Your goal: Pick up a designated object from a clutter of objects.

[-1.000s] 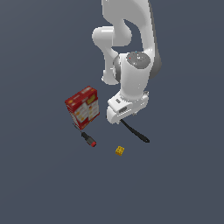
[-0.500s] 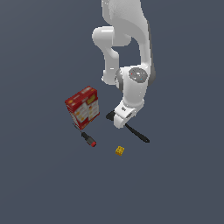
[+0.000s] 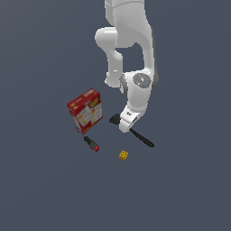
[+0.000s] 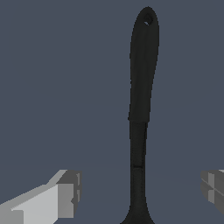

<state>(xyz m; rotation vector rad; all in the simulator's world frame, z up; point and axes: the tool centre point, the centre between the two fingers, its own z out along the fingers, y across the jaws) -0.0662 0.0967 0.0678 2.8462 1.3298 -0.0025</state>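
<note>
Exterior view first: I see the gripper low over the worktop, sitting on the black spatula near its head end, with the handle running out from under it toward the exterior view's right. The red-and-yellow box stands well apart from the gripper, on the exterior view's left. The short red-tipped tool lies below the box, also apart from the gripper, and the tiny yellow brick lies near the gripper but not touching it. From this angle the wrist housing hides the fingers, so I cannot tell here how they stand.

Wrist view next: I see the spatula running straight down the gap, its handle with the hang hole at the far end and the neck widening toward the head at the near edge. One fingertip and the other sit wide apart on either side, neither touching it.

My read is that the approach and alignment are done. Closing on the neck and lifting are left; the spatula lies flat, not yet grasped.
</note>
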